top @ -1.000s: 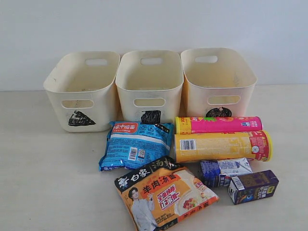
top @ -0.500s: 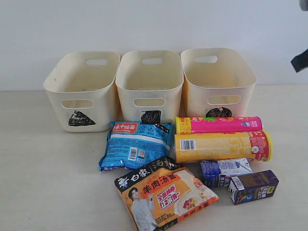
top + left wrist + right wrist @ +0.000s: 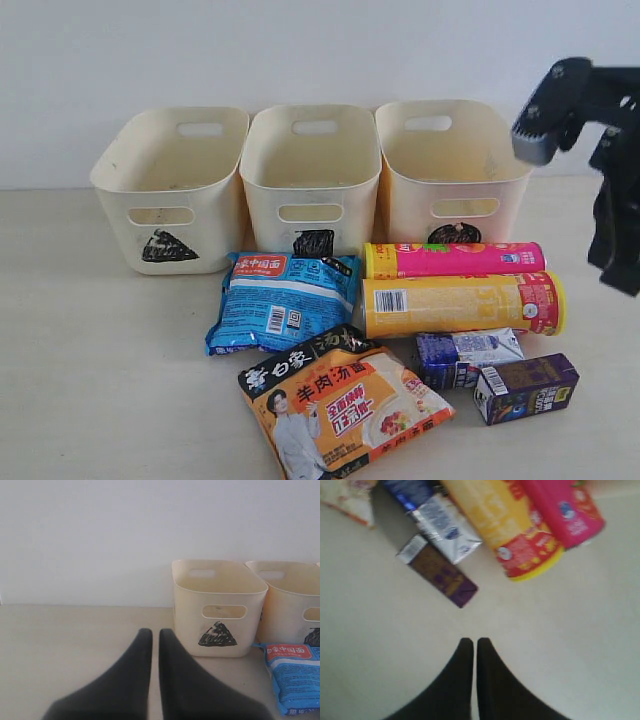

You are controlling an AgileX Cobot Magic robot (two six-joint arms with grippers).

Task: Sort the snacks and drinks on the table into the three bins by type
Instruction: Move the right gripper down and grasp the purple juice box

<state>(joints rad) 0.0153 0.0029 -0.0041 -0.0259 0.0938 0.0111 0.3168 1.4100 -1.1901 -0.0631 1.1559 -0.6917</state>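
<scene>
Snacks: the pink chip tube (image 3: 455,259) and the yellow-orange chip tube (image 3: 460,304) lie on their sides, touching along their length. The blue noodle packet (image 3: 280,300) lies flat beside them, and the orange-black noodle packet (image 3: 340,405) lies nearer the front edge, meeting the blue one's lower edge.
Drinks: the blue-and-white carton (image 3: 465,357) lies against the yellow-orange tube. The dark purple carton (image 3: 525,388) is just beside it, closest to the front right corner.
Bins: the triangle bin (image 3: 215,225), square bin (image 3: 265,225) and circle bin (image 3: 405,220) stand in a row along the back edge, side against side. I see nothing inside them, so I judge the sorting not yet begun.
Why this layout: everything lies bunched just in front of the square and circle bins, so each carry to a bin looks short.
Right fingers (image 3: 462,670): pressed together, holding nothing. They hang over bare tabletop (image 3: 100,380) near the right edge and aim toward the dark purple carton. It is my nearest piece, so it seems a likely first pick, and I must part them before any grasp.
Left fingers (image 3: 135,660): together, holding nothing. They sit high over the left side, facing the triangle bin, well apart from the goods.
</scene>
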